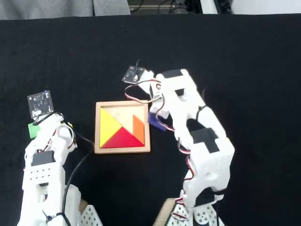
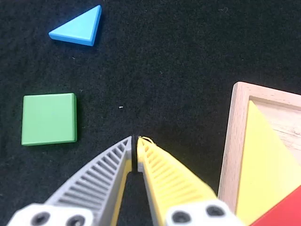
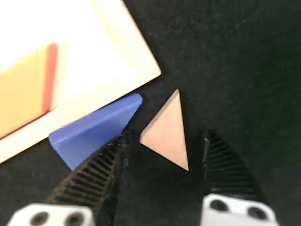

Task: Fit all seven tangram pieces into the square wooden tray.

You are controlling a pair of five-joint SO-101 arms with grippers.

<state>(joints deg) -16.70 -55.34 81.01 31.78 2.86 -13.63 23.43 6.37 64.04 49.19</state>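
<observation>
high view: tray (image 1: 98, 128) sits mid-frame, partly filled. right gripper (image 3: 164, 137) spread wide around a pink triangle (image 3: 169, 132), beside a blue piece (image 3: 94, 129). left gripper (image 2: 135, 139) clenched, empty, near a green square (image 2: 49, 118).

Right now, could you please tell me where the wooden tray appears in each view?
High view: wooden tray, middle of the black table.
Left wrist view: beside the shut left claw, opposite the green square.
Right wrist view: beyond the blue piece, ahead of the open right claw.
Shared landmark: that black table.
</observation>
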